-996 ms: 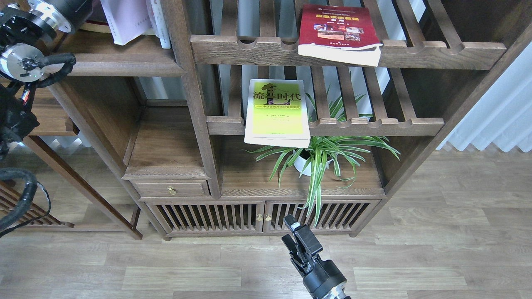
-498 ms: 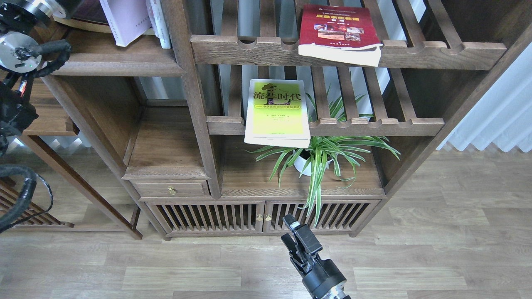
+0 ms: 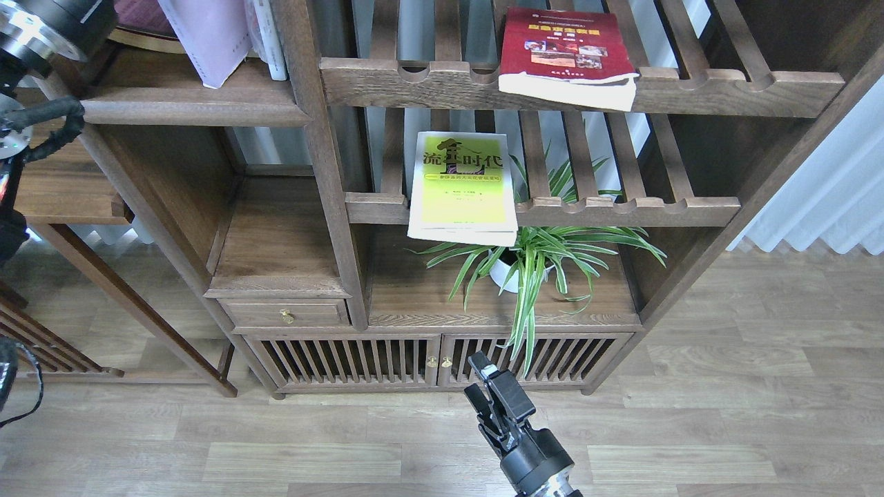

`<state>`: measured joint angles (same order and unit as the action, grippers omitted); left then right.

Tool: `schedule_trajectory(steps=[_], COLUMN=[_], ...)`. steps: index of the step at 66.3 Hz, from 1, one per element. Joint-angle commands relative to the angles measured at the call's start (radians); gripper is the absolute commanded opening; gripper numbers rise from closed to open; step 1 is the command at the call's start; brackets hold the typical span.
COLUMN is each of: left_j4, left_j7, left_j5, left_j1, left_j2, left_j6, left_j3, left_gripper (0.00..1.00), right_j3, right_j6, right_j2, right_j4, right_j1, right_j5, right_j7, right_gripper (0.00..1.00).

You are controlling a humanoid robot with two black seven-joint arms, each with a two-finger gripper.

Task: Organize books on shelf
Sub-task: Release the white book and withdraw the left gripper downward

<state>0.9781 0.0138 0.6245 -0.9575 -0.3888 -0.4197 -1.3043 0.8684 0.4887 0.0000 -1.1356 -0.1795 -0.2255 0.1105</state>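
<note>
Dark-brown wooden bookcase [image 3: 324,172] fills my head view, standing on pale wood-plank flooring [image 3: 725,386], with white curtains [image 3: 829,200] at the right edge.

I count at least four books. The dark red book [image 3: 563,52] lies flat on the upper slatted rack [image 3: 725,86], its front edge overhanging the notched rail. The yellow-green book [image 3: 464,183] lies flat on the lower slatted rack [image 3: 621,207], also overhanging the rail. The white and lavender book [image 3: 207,38] leans upright on the solid shelf [image 3: 186,110] at upper left, just beside a plastic-wrapped white book [image 3: 269,38].

One potted spider plant [image 3: 532,262] stands directly below the yellow-green book, its leaves rising through the slats beside it.

My right gripper [image 3: 492,386] hangs low in front of the slatted cabinet doors [image 3: 442,359], well apart from every book; its fingers [image 3: 507,400] are seen end-on and dark, so I cannot tell if they are apart or together. My left arm [image 3: 34,41] shows at the upper left edge; its gripper is out of view.

Compared with half a second ago, the left arm has moved up and further out of frame, and the view has shifted slightly; the white and lavender book has shifted, but the red and yellow-green books have not moved.
</note>
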Motion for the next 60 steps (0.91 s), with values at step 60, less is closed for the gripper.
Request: schedule_trajectory(steps=[60], left_j4=[0.142], left_j7=[0.164], left_j5=[0.000], left_j1=[0.189], left_j2=[0.111], left_j6=[-0.054], left_j3=[-0.223], left_gripper=[0.77], right_j3=[0.000], right_j6=[0.000], right_j2=[0.000], right_j4=[-0.035], right_j1=[-0.057], right_j5=[0.002], right_j7=[0.000], right_gripper=[0.98])
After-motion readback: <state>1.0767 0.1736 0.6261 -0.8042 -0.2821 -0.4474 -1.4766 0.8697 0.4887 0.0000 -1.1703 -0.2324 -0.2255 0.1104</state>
